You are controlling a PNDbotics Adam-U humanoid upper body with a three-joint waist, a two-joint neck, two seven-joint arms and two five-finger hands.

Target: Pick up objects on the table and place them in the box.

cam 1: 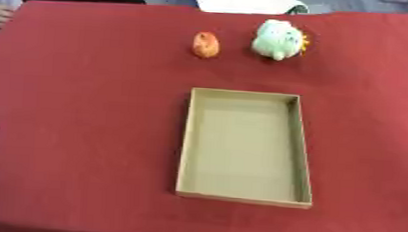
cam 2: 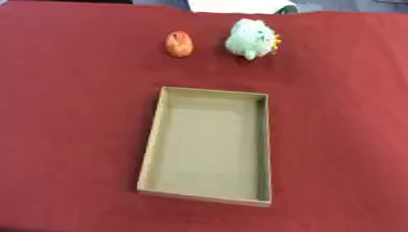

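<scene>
no hand over box (cam 1: 243, 196), toys apart

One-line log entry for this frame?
box: empty | orange object, pale green toy: on red table beyond box | hands: not in view

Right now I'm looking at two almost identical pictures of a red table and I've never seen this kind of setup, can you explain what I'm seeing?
Both pictures come from one stereo camera in a humanoid robot's head, looking down: one per eye, same moment. On the red tablecloth lies an open, empty cardboard box. Beyond it sit a small orange object and, to its right, a pale green plush toy. A silver-and-black sliver at the left eye view's left edge may be part of the robot's arm; neither hand shows, so nothing is held. The job is moving those two things into the box.
</scene>
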